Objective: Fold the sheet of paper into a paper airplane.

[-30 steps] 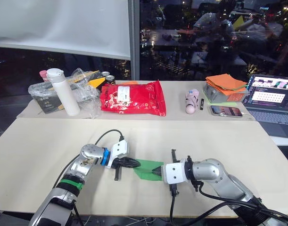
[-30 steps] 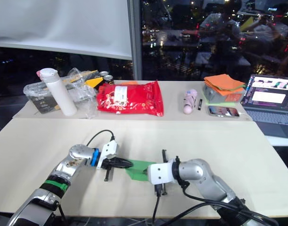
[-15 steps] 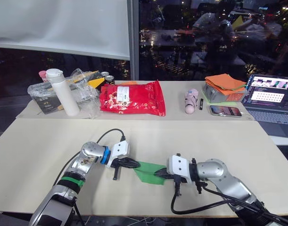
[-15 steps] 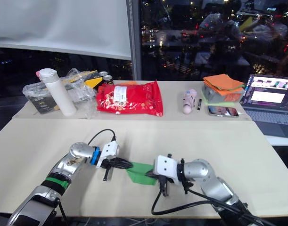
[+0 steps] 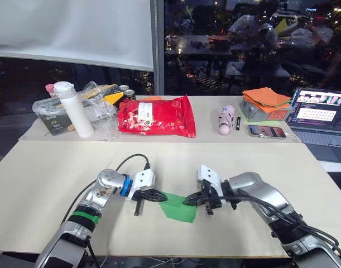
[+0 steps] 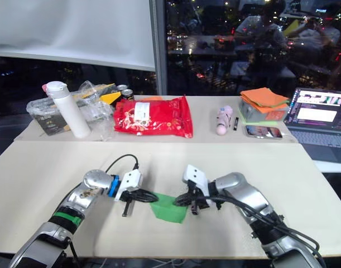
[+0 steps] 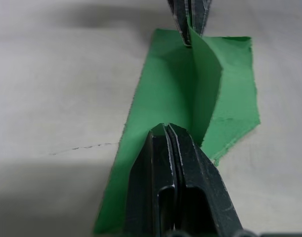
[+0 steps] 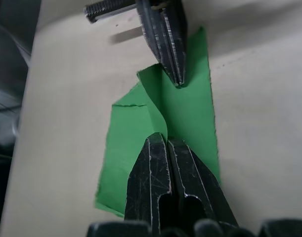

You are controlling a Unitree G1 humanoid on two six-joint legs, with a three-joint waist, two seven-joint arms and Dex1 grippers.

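The sheet of paper [image 5: 178, 206] is bright green and creased into a wedge, lying on the beige table [image 5: 42, 167] near its front edge. A raised fold [image 7: 206, 84] runs along its middle. My left gripper [image 5: 162, 195] is shut with its tips on the paper beside that fold, and my right gripper [image 5: 187, 201] is shut on the right end. The two sets of tips face each other a few centimetres apart. In the left wrist view my own fingers [image 7: 183, 163] press on the paper beside the ridge while the other gripper [image 7: 189, 24] holds its far end. The right wrist view shows the green paper [image 8: 193, 116] spread either side of the ridge.
Along the back of the table stand a white bottle [image 5: 74, 109], a clear plastic bag of items [image 5: 100, 106], a red glossy bag [image 5: 157, 116], a pink object [image 5: 227, 120], an orange cloth stack [image 5: 266, 100], a phone [image 5: 267, 132] and an open laptop [image 5: 321, 114].
My right wrist has turned, but its arm still reaches in from the front right. The paper has been drawn up into a ridge, with its flap pointing to the table's front. The left gripper stays put.
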